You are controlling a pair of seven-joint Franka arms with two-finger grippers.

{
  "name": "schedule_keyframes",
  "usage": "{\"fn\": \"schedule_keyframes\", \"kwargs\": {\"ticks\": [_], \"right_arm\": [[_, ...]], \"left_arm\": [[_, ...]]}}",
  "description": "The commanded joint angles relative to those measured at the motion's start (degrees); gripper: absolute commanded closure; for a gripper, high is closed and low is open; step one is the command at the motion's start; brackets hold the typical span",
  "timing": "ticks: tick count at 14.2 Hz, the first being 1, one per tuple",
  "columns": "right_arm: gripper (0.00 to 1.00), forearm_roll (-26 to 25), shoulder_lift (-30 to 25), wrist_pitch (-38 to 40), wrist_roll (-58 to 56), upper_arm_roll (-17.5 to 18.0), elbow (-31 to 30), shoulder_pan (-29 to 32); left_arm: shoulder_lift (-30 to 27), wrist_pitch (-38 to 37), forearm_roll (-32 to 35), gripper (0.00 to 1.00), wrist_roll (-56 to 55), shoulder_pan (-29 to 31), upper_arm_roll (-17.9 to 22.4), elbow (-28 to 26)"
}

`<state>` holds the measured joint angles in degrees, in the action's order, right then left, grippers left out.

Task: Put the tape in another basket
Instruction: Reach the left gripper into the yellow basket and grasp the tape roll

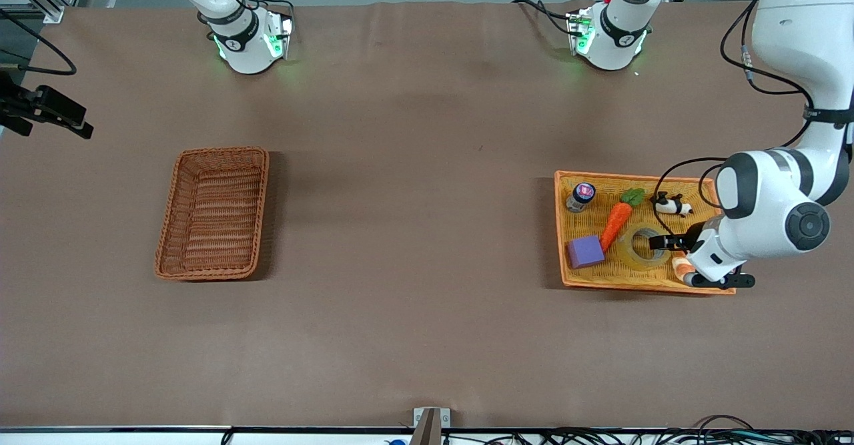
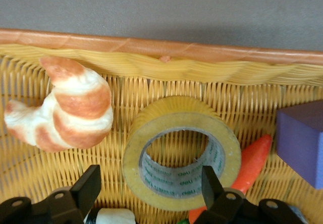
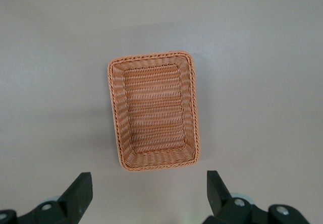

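Observation:
The tape lies flat in the orange-yellow tray at the left arm's end of the table. It is a yellowish ring with a grey core, also in the left wrist view. My left gripper is open and low over the tape, one finger over the edge of the ring's hole and the other outside the ring. The reddish-brown basket is empty at the right arm's end. My right gripper is open and empty, waiting high above the table with the basket below it.
The tray also holds a toy croissant beside the tape, a carrot, a purple block, a panda toy and a small jar. My black right gripper sticks in at the right arm's table end.

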<state>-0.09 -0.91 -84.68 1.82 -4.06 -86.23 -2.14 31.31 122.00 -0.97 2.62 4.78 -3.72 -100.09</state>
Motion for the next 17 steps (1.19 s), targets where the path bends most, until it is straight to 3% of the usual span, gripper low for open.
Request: {"fn": "schedule_keyframes", "kwargs": {"ticks": [1, 5, 8, 9, 12, 14, 17], "right_arm": [[0.00, 0.97, -0.32, 0.22, 1.17, 0.10, -0.25, 0.12], [0.00, 0.97, -0.32, 0.22, 1.35, 0.10, -0.16, 0.03], [0.00, 1.06, -0.32, 0.22, 1.26, 0.10, -0.16, -0.06], [0.00, 1.06, -0.32, 0.22, 1.26, 0.10, -0.16, -0.06], [0.00, 1.06, -0.32, 0.31, 1.17, 0.10, -0.16, 0.03], [0.00, 1.06, -0.32, 0.31, 1.17, 0.10, -0.16, 0.03], [0.00, 1.06, -0.32, 0.22, 1.17, 0.10, -0.16, 0.03]], "left_arm": [[1.38, 0.87, 1.06, 0.11, 0.63, 0.23, 0.03, 0.51], [3.14, 3.06, 0.97, 0.11, 0.63, 0.59, 0.03, -0.28], [3.93, 3.07, 1.06, 0.19, 0.63, 0.59, 0.03, -0.72], [4.19, 3.07, 1.06, 0.27, 0.72, 0.59, 0.03, -0.72], [3.93, 2.98, 1.85, 0.82, 0.72, 0.59, 0.03, -0.72], [2.97, 2.28, 1.77, 0.88, -0.07, 0.67, -0.06, -0.54], [-1.85, -3.24, 1.68, 0.90, 0.01, 1.38, -0.24, -0.11]]}}
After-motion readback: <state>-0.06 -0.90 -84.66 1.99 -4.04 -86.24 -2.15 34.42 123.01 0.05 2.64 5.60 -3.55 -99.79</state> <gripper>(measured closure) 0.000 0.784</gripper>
